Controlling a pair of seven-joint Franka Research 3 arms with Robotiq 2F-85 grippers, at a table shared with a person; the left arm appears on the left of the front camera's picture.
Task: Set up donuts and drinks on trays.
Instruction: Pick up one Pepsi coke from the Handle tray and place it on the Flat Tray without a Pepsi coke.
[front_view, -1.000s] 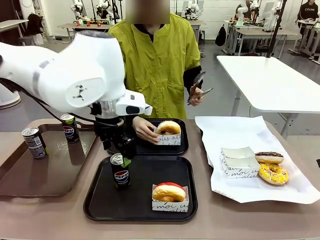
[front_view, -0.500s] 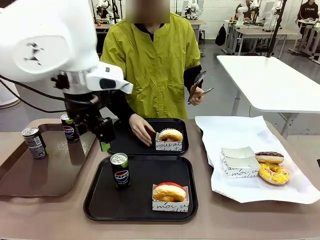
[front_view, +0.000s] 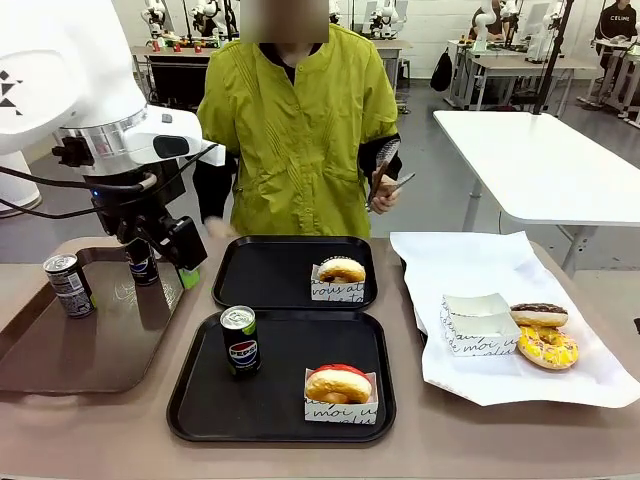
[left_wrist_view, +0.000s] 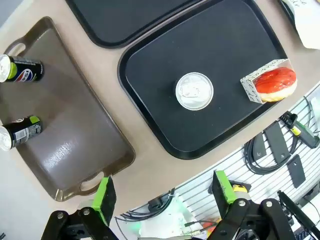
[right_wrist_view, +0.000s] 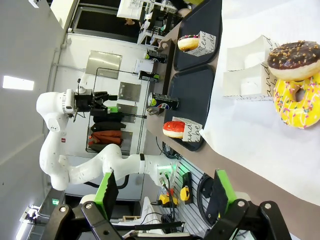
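Front: L gripper (front_view: 172, 262) has let go of the Pepsi can (front_view: 239, 340) and lifted away left, now over the brown tray (front_view: 60, 350); jaws apart, empty. Person (front_view: 300, 130) has pulled back from the far tray (front_view: 262, 272), leaving the boxed donut (front_view: 341, 278) on it. Near tray (front_view: 290, 432) has can + red donut (front_view: 338, 385), prob done; far tray lacks a drink. Can upright, long axis vertical, logo to cam.
L wrist: lid (left_wrist_view: 194, 91) seen end-on; spare cans (left_wrist_view: 20, 70) on brown tray.
R wrist: R gripper (right_wrist_view: 164, 189) apart, empty.
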